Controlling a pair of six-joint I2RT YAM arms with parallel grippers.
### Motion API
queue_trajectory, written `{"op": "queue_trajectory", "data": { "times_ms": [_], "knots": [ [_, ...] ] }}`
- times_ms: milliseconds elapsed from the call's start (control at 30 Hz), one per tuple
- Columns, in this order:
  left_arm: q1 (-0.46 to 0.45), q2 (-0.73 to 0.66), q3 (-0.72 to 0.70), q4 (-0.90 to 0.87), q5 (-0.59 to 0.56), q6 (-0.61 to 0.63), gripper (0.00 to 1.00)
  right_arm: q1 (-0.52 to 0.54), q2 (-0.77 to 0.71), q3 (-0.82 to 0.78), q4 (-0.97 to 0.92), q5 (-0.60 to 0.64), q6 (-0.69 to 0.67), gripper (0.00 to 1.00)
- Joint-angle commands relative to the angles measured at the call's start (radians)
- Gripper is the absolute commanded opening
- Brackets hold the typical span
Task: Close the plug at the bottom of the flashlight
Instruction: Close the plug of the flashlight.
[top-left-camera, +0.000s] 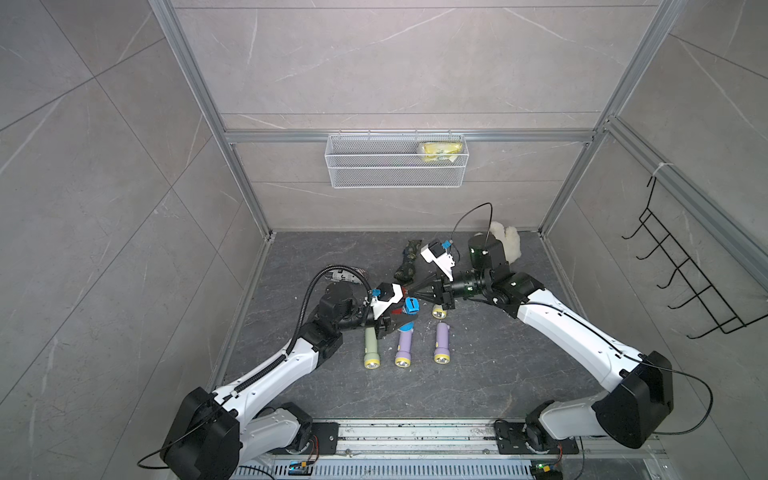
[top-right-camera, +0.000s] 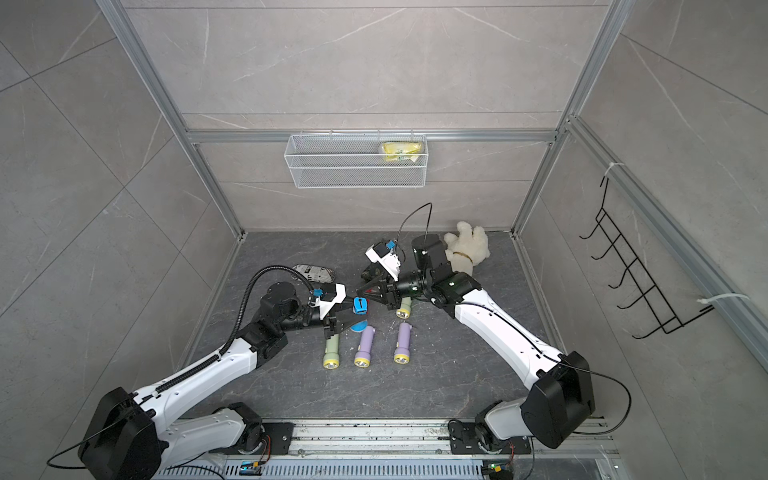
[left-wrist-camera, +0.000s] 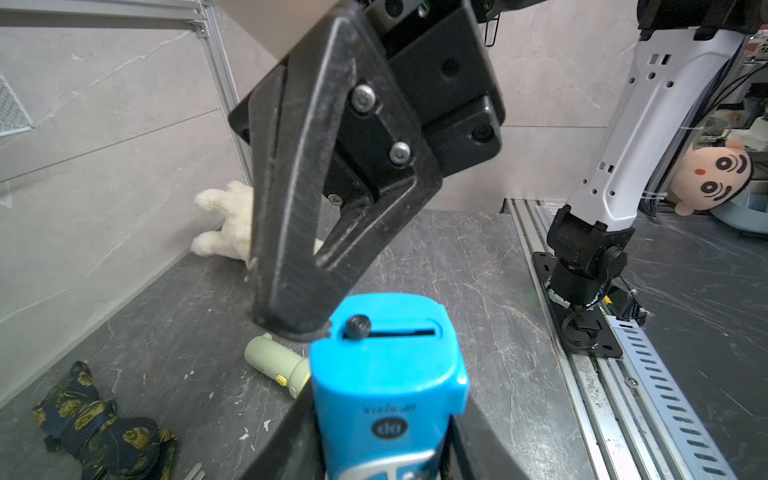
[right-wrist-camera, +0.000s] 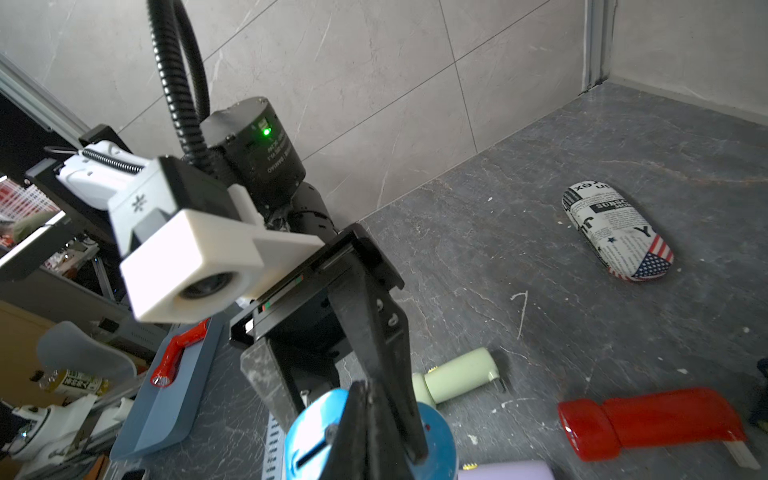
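Left gripper (top-left-camera: 401, 322) is clenched around the body of the blue flashlight (top-left-camera: 411, 307), near the middle of the cell, with the flashlight's bottom end turned toward the right gripper (top-left-camera: 415, 296). The left wrist view shows a slot on that end and a small black plug (left-wrist-camera: 358, 326) at one end of the slot. Cannot tell whether the plug is seated. The right gripper's fingers are pressed flat together, their tips touching the rim of the bottom end just beside the plug.

Floor (top-left-camera: 478, 374): dark grey marbled slab with pale flecks. On it, left to right:
- newsprint glasses case (top-left-camera: 347, 274), behind the left arm
- green flashlight (top-left-camera: 371, 347), purple flashlight (top-left-camera: 403, 347) and second purple flashlight (top-left-camera: 442, 343), lying parallel with lenses toward the front rail (top-left-camera: 415, 432)
- second green flashlight (top-left-camera: 439, 311), partly under the right gripper
- dark patterned cloth (top-left-camera: 409, 259), further back
- red flashlight (right-wrist-camera: 652, 419), seen in the right wrist view
- white plush toy (top-left-camera: 507, 239), in the back right corner

Room: grey tiled walls and aluminium frame posts. A white wire basket (top-left-camera: 374, 174) hangs on the back wall with a yellow packet (top-left-camera: 440, 150) at its right end. A black hook rack (top-left-camera: 685, 282) hangs on the right wall.
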Motion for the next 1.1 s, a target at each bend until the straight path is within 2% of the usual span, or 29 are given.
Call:
{"op": "queue_trajectory", "data": {
  "times_ms": [0, 200, 400, 533, 633, 733, 933, 1067],
  "knots": [
    [-0.010, -0.028, 0.079, 0.148, 0.039, 0.016, 0.00, 0.035, 0.035, -0.052, 0.008, 0.024, 0.031, 0.00],
    [-0.010, -0.035, 0.071, 0.142, 0.029, 0.018, 0.00, 0.036, 0.020, -0.050, 0.016, 0.047, 0.039, 0.00],
    [-0.010, -0.047, 0.061, 0.143, 0.021, 0.016, 0.00, 0.033, -0.004, -0.033, -0.007, 0.121, 0.039, 0.08],
    [-0.010, -0.055, 0.056, 0.130, 0.008, 0.019, 0.00, 0.030, -0.023, -0.031, -0.012, 0.265, 0.064, 0.14],
    [-0.010, -0.057, 0.066, 0.090, -0.024, 0.021, 0.00, 0.031, -0.026, -0.023, -0.036, 0.434, 0.093, 0.27],
    [-0.011, -0.050, 0.086, 0.020, -0.093, 0.023, 0.00, 0.030, -0.015, -0.011, -0.073, 0.563, 0.101, 0.35],
    [-0.010, -0.033, 0.095, -0.072, -0.291, 0.004, 0.00, 0.030, 0.007, 0.011, -0.144, 0.794, 0.146, 0.44],
    [-0.010, -0.028, 0.125, -0.189, -0.515, -0.070, 0.00, 0.030, -0.004, -0.005, -0.150, 0.934, 0.163, 0.56]
  ]
}}
